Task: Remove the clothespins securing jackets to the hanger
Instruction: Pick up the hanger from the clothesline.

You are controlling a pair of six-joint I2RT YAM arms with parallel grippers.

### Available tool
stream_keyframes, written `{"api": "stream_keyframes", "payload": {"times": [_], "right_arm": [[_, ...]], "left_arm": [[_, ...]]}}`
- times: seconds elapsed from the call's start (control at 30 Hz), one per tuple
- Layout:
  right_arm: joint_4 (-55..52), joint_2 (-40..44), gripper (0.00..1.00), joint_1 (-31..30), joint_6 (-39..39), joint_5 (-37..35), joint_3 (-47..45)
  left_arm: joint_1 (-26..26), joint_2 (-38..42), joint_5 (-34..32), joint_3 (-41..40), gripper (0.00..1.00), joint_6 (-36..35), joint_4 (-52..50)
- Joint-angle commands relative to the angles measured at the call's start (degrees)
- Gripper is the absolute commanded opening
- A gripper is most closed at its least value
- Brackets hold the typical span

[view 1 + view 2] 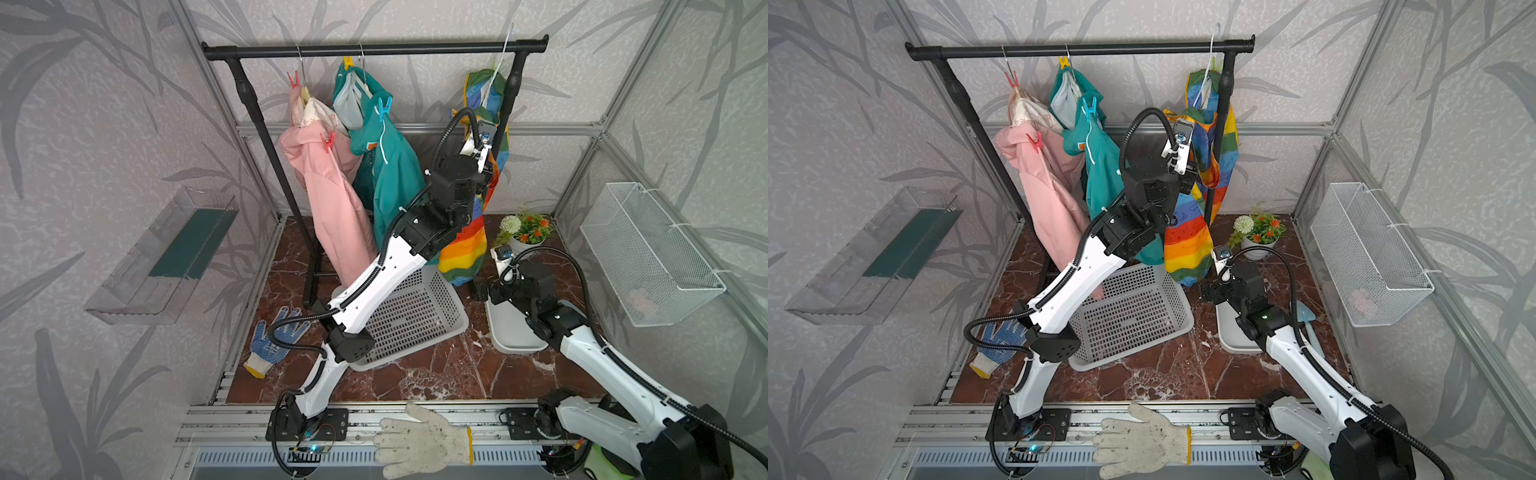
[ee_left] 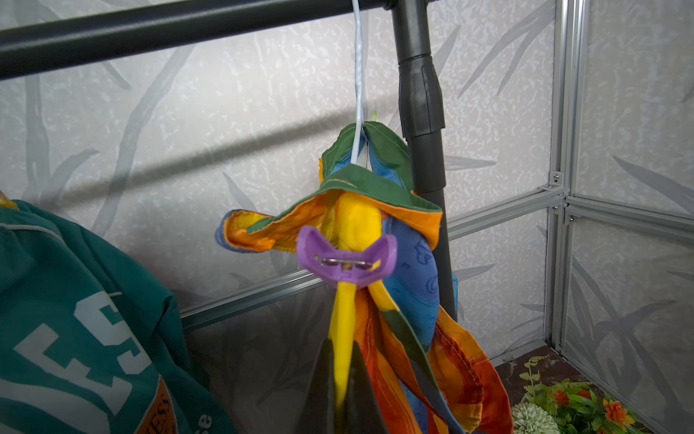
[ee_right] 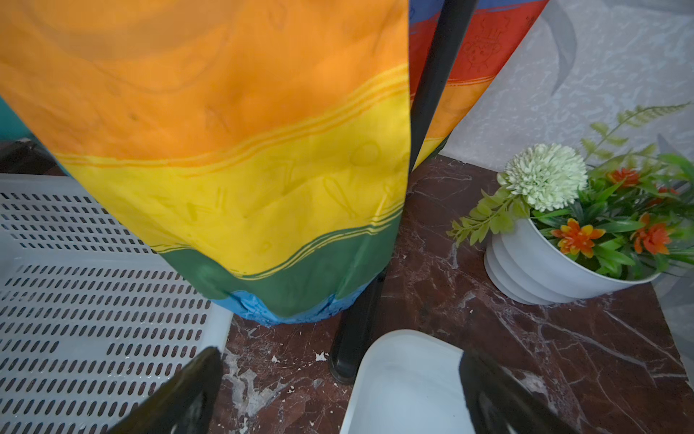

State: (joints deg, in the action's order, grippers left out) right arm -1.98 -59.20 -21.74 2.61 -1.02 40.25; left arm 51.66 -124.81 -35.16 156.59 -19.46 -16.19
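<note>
Three jackets hang on hangers from the black rail (image 1: pixel 374 49): pink (image 1: pixel 332 199), teal (image 1: pixel 395 174) and rainbow-striped (image 1: pixel 465 249). Two red clothespins (image 1: pixel 293 79) (image 1: pixel 327 141) sit on the pink jacket. A yellow one (image 1: pixel 347 63) and a blue one (image 1: pixel 383 107) sit on the teal jacket. A purple clothespin (image 2: pixel 347 259) clamps the rainbow jacket's gathered shoulder, and a green tip (image 2: pixel 374 114) shows at its collar. My left gripper (image 2: pixel 341 349) is shut on a yellow fold of the rainbow jacket just below the purple clothespin. My right gripper (image 3: pixel 340 360) stands open and holds nothing, low over the floor.
A perforated grey basket (image 1: pixel 415 316) lies under the jackets, with a white tray (image 1: pixel 511 328) and a flower pot (image 1: pixel 525 241) to its right. The rack's right post (image 2: pixel 424 150) stands just behind the rainbow jacket. Gloves (image 1: pixel 274 336) (image 1: pixel 424 444) lie in front; a wire basket (image 1: pixel 648 253) hangs on the right wall.
</note>
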Motion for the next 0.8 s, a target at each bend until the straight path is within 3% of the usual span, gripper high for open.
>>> {"api": "stream_keyframes", "payload": {"times": [0.0, 0.27, 0.57, 0.77], "right_arm": [[-0.31, -0.21, 0.98, 0.12, -0.92, 1.08, -0.14], [-0.24, -0.22, 0.98, 0.12, -1.34, 1.96, -0.08], [0.13, -0.72, 0.98, 0.12, -0.47, 1.37, 0.43], [-0.17, -1.44, 0.98, 0.23, 0.77, 1.41, 1.67]], "left_arm": [[-0.33, 5.4, -1.89, 3.45, 0.0, -2.1, 9.79], [-0.37, 7.34, -2.9, 3.45, 0.0, -2.96, 8.82], [-0.16, 11.63, 1.61, 2.48, 0.0, -0.08, -0.02], [0.67, 17.01, 1.42, -3.78, 0.0, 1.43, -2.41]]}}
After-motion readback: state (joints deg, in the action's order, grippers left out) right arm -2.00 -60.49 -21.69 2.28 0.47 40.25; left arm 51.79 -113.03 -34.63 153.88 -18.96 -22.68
